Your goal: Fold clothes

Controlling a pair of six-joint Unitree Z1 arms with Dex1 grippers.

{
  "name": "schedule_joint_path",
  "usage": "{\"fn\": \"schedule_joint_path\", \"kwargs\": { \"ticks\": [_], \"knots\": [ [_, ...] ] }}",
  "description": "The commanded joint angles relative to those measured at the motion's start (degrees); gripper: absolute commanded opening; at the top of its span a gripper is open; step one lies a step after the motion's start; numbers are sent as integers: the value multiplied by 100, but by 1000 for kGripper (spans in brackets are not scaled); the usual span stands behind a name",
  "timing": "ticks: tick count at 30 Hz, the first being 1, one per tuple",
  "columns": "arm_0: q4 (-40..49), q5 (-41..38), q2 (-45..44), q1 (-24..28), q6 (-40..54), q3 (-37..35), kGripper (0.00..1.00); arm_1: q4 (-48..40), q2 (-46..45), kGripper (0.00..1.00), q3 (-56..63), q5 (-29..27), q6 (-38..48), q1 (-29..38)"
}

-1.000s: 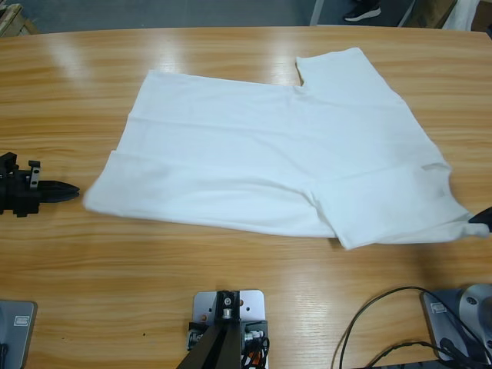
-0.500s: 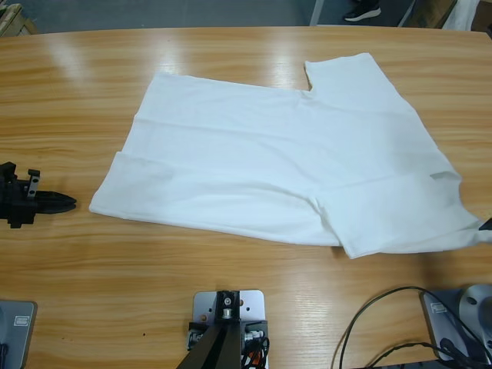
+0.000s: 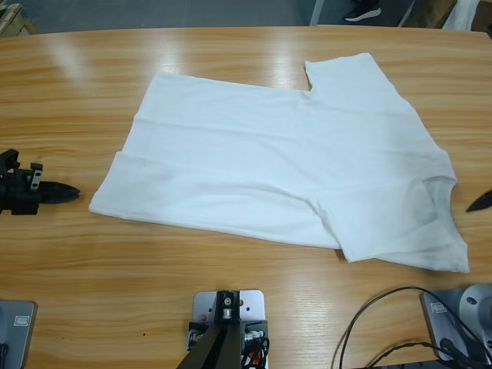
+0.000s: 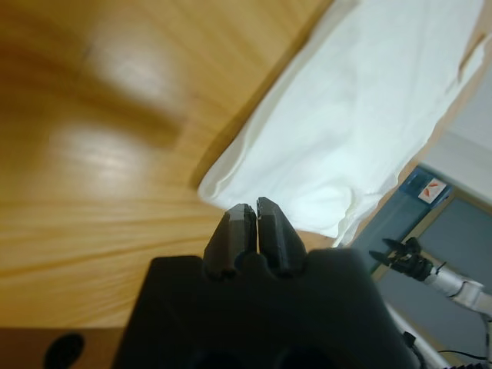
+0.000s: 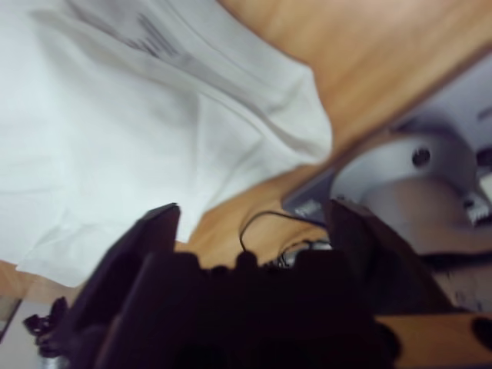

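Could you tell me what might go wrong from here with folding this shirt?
1. The T-shirt lies skewed on the table, one sleeve already doubled under, so a fold could come out crooked.
2. The left gripper is shut and clear of the cloth; it must open first, or it may only push the hem.
3. The right gripper is open near the black cable, which it might snag.

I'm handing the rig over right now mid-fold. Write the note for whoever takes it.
Left pincer: shut, empty, resting just off the T-shirt's left edge.
Right pincer: open, empty, off the shirt's right edge near the collar.
T-shirt: flat on the wooden table, spread sideways, one sleeve pointing to the far side, neither pincer touching it.
Done: shirt is laid out; a broad band along its near edge looks turned over.
Left: the rest of the folding.
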Motion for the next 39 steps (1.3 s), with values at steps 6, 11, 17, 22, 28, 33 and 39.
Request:
{"fn": "schedule_joint_path", "kwargs": {
  "ticks": [6,11,17,22,28,33,39],
  "knots": [
    [-195,-682,252,-513,1008,-1143,48,-1160,-141,991,-139,566,-1418,1006],
    [216,-773,605,-743,1491,-2319,554,-1116,-377,987,-479,506,-1751,1018],
    [1252,-789,1554,-790,2161,-3785,637,-1510,-502,991,-667,742,-2016,1018],
    [2644,-772,2423,-708,2892,-5037,637,-1842,-384,991,-623,775,-2267,1018],
    [3542,-761,3318,-377,3509,-6102,627,-1929,-300,987,-570,601,-2283,1018],
    [4483,-889,4107,-377,3942,-7483,614,-2050,-136,987,-510,557,-2403,1018],
    [5246,-1334,4866,-430,4058,-8906,605,-2307,98,982,-503,608,-2403,1018]
  ]
}}
